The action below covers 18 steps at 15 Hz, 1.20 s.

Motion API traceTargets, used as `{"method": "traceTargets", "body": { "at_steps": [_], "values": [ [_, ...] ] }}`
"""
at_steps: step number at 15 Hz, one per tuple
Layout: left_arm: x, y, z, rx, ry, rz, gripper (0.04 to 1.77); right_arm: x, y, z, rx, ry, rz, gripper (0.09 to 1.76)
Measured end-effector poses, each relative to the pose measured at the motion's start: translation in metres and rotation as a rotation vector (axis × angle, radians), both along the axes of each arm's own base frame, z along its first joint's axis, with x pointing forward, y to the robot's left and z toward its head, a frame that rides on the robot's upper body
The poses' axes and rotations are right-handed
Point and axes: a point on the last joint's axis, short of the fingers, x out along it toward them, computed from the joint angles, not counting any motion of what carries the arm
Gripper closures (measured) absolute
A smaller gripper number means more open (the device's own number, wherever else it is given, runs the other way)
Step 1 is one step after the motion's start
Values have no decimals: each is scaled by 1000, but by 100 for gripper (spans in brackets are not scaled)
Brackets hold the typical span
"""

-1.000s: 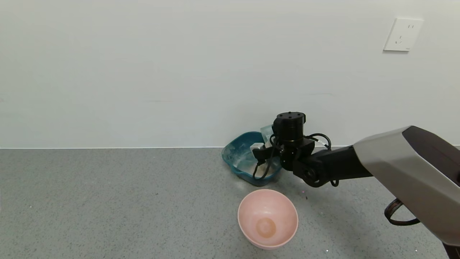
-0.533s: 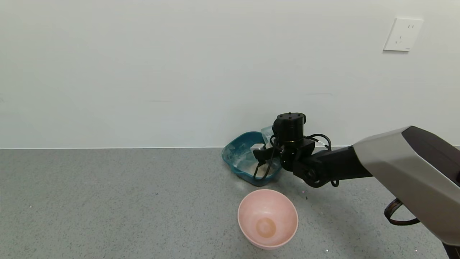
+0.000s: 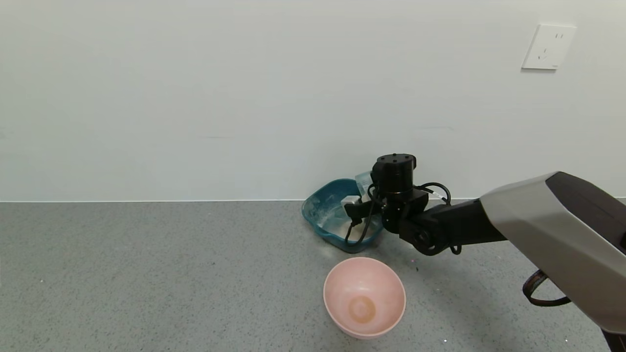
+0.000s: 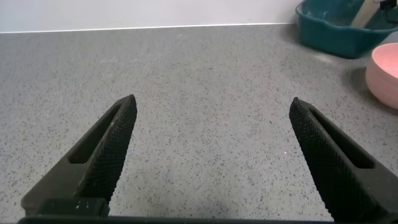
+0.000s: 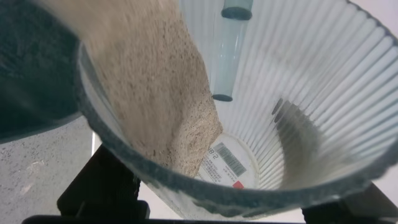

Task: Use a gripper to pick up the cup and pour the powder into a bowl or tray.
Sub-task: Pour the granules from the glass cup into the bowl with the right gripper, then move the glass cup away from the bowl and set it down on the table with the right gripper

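Note:
My right gripper [image 3: 371, 193] is shut on the cup [image 3: 363, 182], a clear ribbed tumbler, and holds it tipped over the far right part of the dark teal basin [image 3: 323, 198] by the wall. In the right wrist view I look into the cup [image 5: 298, 112]. Pale powder [image 5: 155, 93] lies along its lower wall up to the rim, and black fingers [image 5: 102, 186] flank the cup. White powder [image 3: 337, 226] lies in the basin. My left gripper [image 4: 211, 101] is open and empty, well above the bare counter, out of the head view.
A round pink bowl [image 3: 364, 296] with an orange-brown stain stands in front of the basin. The left wrist view shows it [image 4: 385, 74] and the basin [image 4: 336, 34] far off. The wall stands right behind the basin. A wall socket [image 3: 547, 46] is up right.
Almost nothing: the right wrist has shifted very slightly, and the cup stays tipped over the basin.

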Motion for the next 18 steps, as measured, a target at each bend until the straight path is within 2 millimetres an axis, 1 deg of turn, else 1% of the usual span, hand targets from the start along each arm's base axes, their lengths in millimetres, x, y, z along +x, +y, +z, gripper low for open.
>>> {"method": "traceTargets", "body": {
  "at_steps": [5,10,13,18],
  "values": [
    [0,0,0,0,0,-1,5,-2,-2,-1,15,2,1,48],
    [0,0,0,0,0,0,5,-8,-6,-4,103,3,-11,48],
    [0,0,0,0,0,0,5,-13,-7,2,188,-6,-20,48],
    [0,0,0,0,0,-1,5,-28,-13,3,351,10,-51,48]
  ]
}}
